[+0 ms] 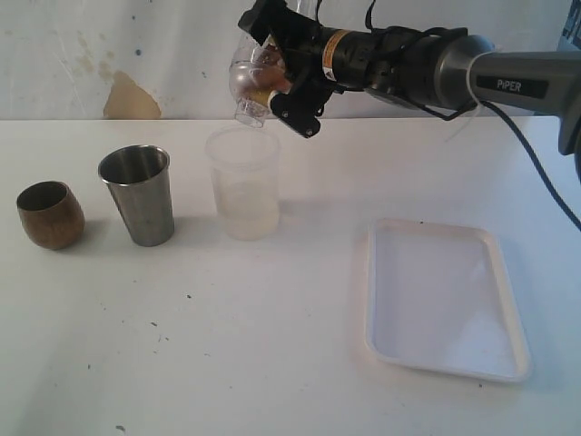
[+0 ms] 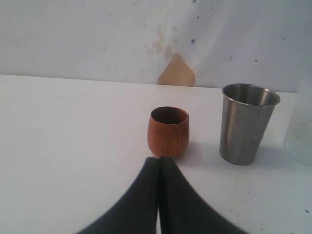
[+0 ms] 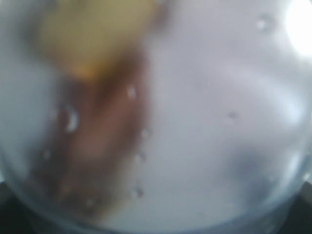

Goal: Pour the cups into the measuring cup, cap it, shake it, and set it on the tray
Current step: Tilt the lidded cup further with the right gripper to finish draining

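**Exterior view.** Right pincer (image 1: 277, 73) is reaching in from the right above the table (image 1: 272, 381), jaws standing wide and clamping a clear rounded plastic container (image 1: 245, 80). The container is tilting, its narrow end pointing down and hanging just above the mouth of a frosted cup (image 1: 243, 195), not touching it. Something brownish is showing through the clear wall (contents or pincer parts, cannot tell). It is too blurred to tell whether it carries a scale.

The frosted cup is standing upright, and its lower part is looking slightly cloudier; I cannot tell whether that is liquid. The steel tumbler (image 1: 138, 193) is standing upright to its left, and the wooden cup (image 1: 50, 214) further left. The 3 are forming 1 row, each apart from the next. What is inside the 2 cups is not readable. The tray (image 1: 445, 291) is lying flat on the right, well apart from the row.

**Left wrist view.** Left pincer (image 2: 158, 163) is sitting fully closed, its 2 black fingers pressing together and gripping nothing. It is hovering over the table just short of the wooden cup (image 2: 168, 131). That cup's inner wall is showing dark and its bottom is hidden. The steel tumbler (image 2: 247, 124) is standing beside it, apart. The frosted cup (image 2: 301, 126) is showing at the frame edge.

**Right wrist view.** The clear container (image 3: 204, 126) is filling nearly the whole frame, with droplets clinging to its wall. A brown-and-yellow smear is showing through it, out of focus.
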{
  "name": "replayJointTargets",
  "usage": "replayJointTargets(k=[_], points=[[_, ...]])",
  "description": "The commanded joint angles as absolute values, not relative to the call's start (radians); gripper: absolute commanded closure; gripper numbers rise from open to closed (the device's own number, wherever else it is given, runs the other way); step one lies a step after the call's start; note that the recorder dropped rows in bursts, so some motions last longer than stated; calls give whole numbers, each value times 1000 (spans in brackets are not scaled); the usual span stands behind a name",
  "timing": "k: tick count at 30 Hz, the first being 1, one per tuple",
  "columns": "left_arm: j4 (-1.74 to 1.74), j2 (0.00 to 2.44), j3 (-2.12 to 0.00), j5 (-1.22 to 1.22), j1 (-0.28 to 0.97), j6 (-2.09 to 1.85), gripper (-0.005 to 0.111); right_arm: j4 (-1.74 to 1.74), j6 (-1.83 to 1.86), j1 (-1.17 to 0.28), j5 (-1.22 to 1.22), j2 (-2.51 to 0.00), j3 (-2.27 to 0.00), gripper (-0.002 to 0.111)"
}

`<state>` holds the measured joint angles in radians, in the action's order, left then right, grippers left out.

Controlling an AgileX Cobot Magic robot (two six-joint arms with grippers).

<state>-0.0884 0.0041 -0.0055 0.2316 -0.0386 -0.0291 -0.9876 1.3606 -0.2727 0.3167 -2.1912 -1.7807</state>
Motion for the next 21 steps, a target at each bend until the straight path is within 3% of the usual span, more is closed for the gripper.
replayJointTargets(k=[1, 21], points=[[-93, 0, 0, 226, -39, -27, 107, -977, 1322, -269, 342, -2175, -1795, 108], [-93, 0, 0, 226, -39, -27, 107, -977, 1222, -269, 344, -2175, -1795, 108]])
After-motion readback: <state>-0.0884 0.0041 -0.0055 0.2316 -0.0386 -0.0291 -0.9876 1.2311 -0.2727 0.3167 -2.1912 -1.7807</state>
